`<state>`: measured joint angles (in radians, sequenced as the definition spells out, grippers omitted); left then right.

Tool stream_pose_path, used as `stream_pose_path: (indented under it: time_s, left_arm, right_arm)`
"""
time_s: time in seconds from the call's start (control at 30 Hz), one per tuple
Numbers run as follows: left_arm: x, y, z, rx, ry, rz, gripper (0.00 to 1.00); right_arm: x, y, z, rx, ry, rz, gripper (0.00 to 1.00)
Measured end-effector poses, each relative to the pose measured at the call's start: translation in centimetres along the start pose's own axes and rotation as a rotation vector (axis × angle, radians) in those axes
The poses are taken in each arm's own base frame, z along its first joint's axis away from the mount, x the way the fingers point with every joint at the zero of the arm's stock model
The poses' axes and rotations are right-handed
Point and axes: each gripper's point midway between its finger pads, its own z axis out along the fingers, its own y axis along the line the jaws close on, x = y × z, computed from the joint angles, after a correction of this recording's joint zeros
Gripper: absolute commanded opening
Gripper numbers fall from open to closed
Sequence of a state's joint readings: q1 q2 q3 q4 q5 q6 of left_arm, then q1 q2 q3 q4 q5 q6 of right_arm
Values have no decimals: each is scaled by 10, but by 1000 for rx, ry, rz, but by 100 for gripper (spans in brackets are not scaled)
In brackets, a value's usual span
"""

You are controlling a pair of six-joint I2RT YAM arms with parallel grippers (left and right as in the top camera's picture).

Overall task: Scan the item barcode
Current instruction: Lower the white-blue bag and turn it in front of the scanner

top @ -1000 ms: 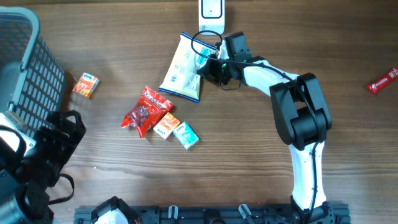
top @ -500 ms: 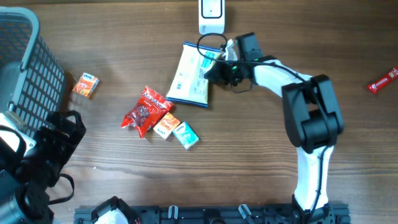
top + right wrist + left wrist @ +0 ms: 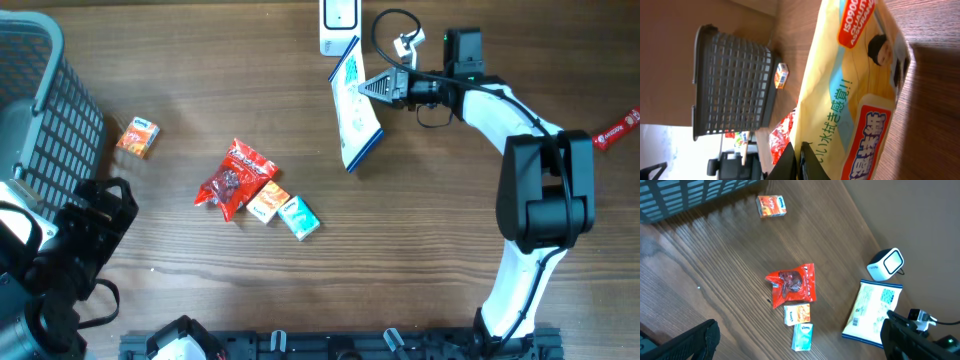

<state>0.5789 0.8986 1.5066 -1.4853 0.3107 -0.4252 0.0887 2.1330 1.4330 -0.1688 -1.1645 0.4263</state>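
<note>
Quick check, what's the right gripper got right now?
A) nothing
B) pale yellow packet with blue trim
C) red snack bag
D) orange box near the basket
B: the right gripper is shut on the edge of the pale yellow packet, which is tilted up near the white scanner; the red snack bag and the orange box lie untouched.

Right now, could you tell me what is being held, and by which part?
The right gripper holds the white-and-blue packet by one long side edge.
</note>
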Motion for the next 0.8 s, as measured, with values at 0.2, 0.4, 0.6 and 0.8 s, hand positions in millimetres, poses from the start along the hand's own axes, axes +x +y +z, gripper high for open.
stream_pose_path:
  time_s: [0.2,0.4,0.6,0.8]
  left_arm:
    - [0,0,0,0,0,0,100]
    - [0,0,0,0,0,0,100]
    - [0,0,0,0,0,0,100]
    - [0,0,0,0,0,0,100]
  right_arm:
    - [32,-43,-5,222,58,130,5]
    - [54,-86,-12,517,106,118,74]
    - [49,-88,-6,554,107,14,100]
    - [46,-86,0,581,90,13,100]
